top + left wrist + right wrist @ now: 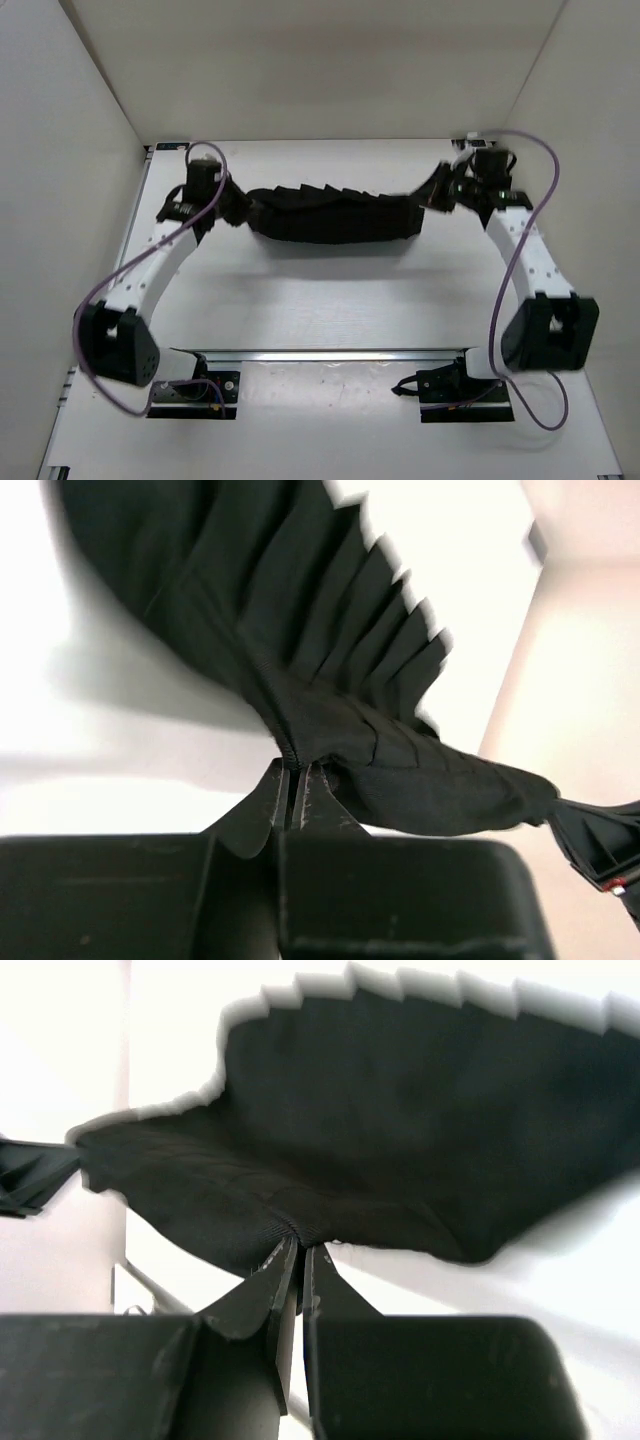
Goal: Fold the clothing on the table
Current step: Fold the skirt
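The clothing [335,215], a black pleated skirt, hangs stretched between both arms above the far part of the white table [330,300], casting a shadow below it. My left gripper [232,208] is shut on its left end; in the left wrist view the fingertips [293,768] pinch the ribbed edge of the clothing [330,650]. My right gripper [440,192] is shut on the right end, and the right wrist view shows the jaws [300,1245] clamped on the band of the clothing [400,1130]. The pleats fan out away from each grip.
White walls enclose the table on three sides. A metal rail [330,354] runs across the near side, with both arm bases [190,390] [465,390] on its near side. Purple cables loop from each arm.
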### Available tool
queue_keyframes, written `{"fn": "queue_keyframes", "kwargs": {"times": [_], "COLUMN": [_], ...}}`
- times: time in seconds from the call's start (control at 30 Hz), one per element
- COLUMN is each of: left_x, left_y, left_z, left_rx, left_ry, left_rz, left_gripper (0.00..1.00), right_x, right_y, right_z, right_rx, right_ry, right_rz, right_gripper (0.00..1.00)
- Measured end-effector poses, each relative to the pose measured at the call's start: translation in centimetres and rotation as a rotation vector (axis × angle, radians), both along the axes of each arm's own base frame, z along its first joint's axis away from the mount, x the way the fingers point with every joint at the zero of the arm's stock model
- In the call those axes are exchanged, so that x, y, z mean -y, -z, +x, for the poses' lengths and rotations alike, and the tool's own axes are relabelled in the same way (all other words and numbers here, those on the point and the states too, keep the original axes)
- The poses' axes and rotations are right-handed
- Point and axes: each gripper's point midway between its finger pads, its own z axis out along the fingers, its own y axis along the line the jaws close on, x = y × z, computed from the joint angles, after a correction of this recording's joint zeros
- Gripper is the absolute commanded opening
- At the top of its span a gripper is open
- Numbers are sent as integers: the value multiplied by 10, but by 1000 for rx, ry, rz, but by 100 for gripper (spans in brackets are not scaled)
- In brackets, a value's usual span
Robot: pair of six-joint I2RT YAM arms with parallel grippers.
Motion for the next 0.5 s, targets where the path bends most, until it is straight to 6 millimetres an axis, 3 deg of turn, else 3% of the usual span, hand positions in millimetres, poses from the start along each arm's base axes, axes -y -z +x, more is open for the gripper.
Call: {"fn": "queue_keyframes", "kwargs": {"times": [0.13, 0.17, 0.23, 0.3, 0.37, 0.43, 0.5], "left_x": [9, 9, 9, 7, 4, 2, -1], "left_y": [-54, -73, -113, -145, -165, -155, -118], "left_z": [90, 107, 126, 122, 103, 67, 33], "left_rx": [132, 180, 292, 392, 478, 498, 477], "left_ry": [-10, -9, 1, 15, 22, 35, 45], "left_rz": [-79, -97, -123, -140, -156, -184, -208], "left_gripper": [0, 0, 0, 0, 0, 0, 0], "right_x": [-1, -1, -1, -1, 1, 1, 0], "right_y": [-83, -107, -143, -167, -171, -149, -105], "right_z": [95, 112, 124, 116, 96, 70, 46], "right_rx": [196, 261, 354, 422, 452, 417, 336], "right_ry": [-16, -19, -27, -38, -45, -52, -62], "right_rz": [6, 8, 14, 26, 40, 56, 68], "right_gripper": [0, 0, 0, 0, 0, 0, 0]}}
